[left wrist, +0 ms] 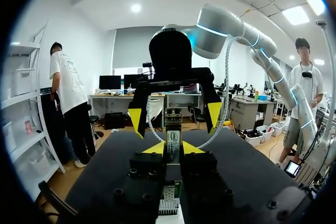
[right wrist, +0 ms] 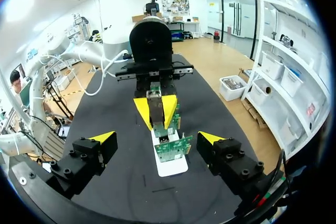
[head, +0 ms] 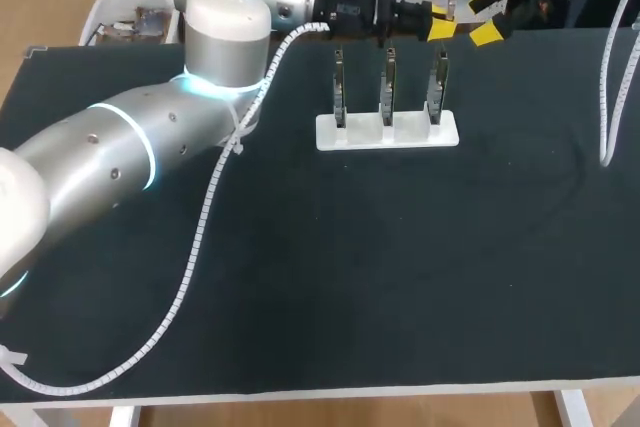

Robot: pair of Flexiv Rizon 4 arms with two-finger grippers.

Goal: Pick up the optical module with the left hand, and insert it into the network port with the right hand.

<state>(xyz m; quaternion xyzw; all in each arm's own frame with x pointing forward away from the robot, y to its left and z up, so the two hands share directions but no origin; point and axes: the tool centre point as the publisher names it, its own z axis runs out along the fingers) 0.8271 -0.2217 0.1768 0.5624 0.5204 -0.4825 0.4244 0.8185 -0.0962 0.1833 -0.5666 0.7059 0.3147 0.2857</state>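
Near edge of desk (head: 400,287): a white ribbed cable (head: 195,247) hangs in a loop from the left arm (head: 120,147). The arm enters at the left edge and runs toward the far edge.

Mid-desk, toward the far side: white base (head: 388,132) with three circuit boards (head: 387,87) standing upright in a row.

Above and beyond the boards, near the far edge: left gripper (left wrist: 172,149), fingers drawn in narrow and clamped on the optical module (left wrist: 173,141). The module is held off the desk, its end poking past the yellow tips.

Farthest: right gripper (head: 487,13) faces the left one. Its fingers are spread wide and hold nothing. It sits just beyond the module's end, not touching it.
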